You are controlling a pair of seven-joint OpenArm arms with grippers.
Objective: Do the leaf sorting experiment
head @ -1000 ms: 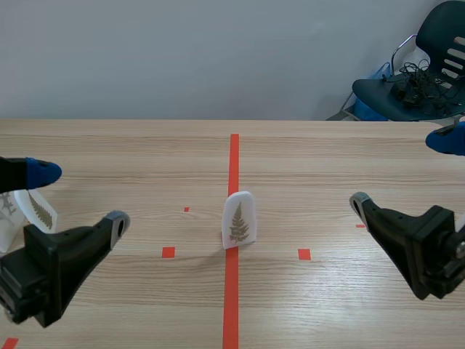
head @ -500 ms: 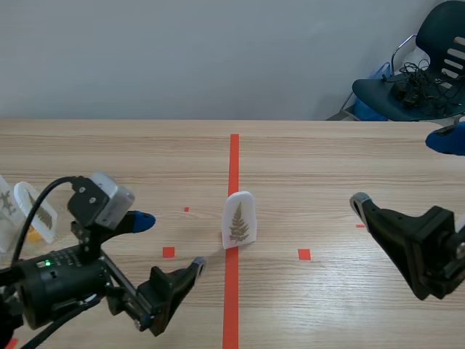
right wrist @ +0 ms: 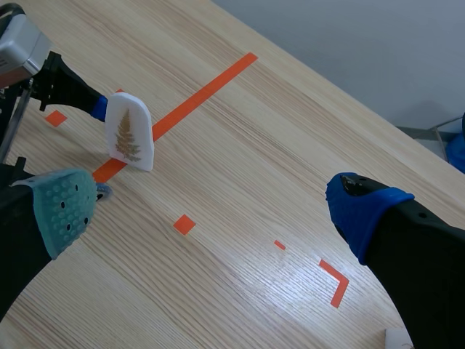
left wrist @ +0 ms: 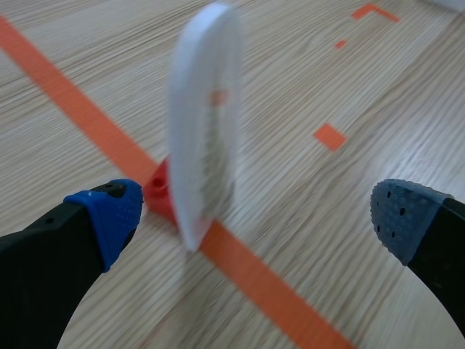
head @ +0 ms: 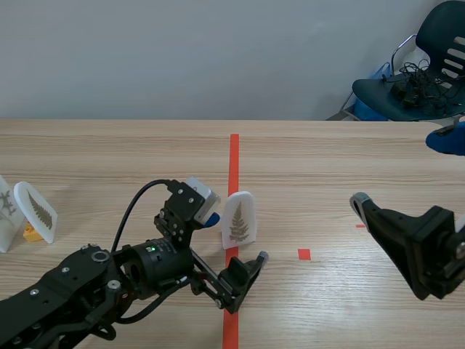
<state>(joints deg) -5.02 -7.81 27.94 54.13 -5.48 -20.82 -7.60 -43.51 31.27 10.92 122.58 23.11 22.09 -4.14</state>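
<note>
Wooden table (head: 349, 160) with an orange-red tape line down its middle. Black left arm (head: 94, 283) low across the table, its end at the line. Right tool (right wrist: 214, 211) wide apart over the table's right part, holding nothing. Left tool (head: 236, 237) also wide, one finger on each side of the white fern card (head: 239, 219), no grip on it. Stands upright on the line, on a small red base (left wrist: 158, 193). Two more white cards (head: 36, 211) standing near the table's left edge.
</note>
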